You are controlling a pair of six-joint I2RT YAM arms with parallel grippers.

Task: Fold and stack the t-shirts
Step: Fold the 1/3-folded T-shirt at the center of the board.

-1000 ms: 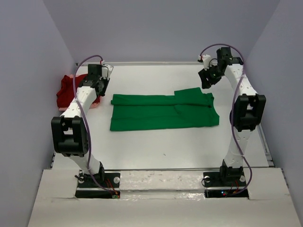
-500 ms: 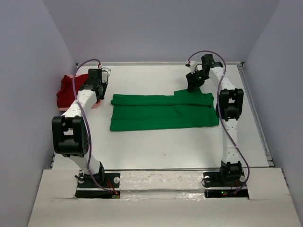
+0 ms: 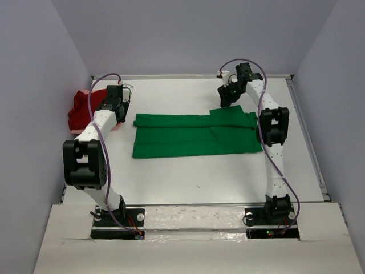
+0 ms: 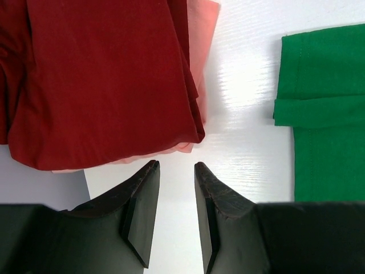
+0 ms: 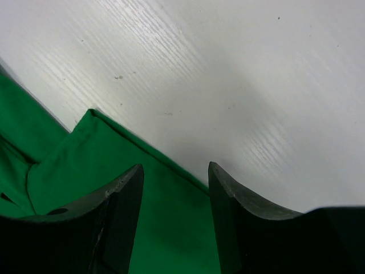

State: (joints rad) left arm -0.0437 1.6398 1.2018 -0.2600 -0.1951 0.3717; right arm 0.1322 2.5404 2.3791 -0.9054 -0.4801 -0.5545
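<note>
The green t-shirt [image 3: 197, 135] is laid flat in the middle of the table [image 3: 171, 171], folded lengthwise into a wide band, a sleeve jutting at its far right corner. At the far left, the dark red t-shirt [image 3: 80, 108] is bunched over the pale pink t-shirt [image 4: 201, 34], only an edge of which is shown.

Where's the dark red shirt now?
In the top view, the dark red shirt lies at the left edge of the table, on the pale pink shirt, just left of the left gripper.

I see a lab test cell: plain lavender walls [image 3: 188, 34] box in a white table [image 3: 199, 171], with robot arm bases [image 3: 117, 221] bolted along the frame's bottom edge.
</note>
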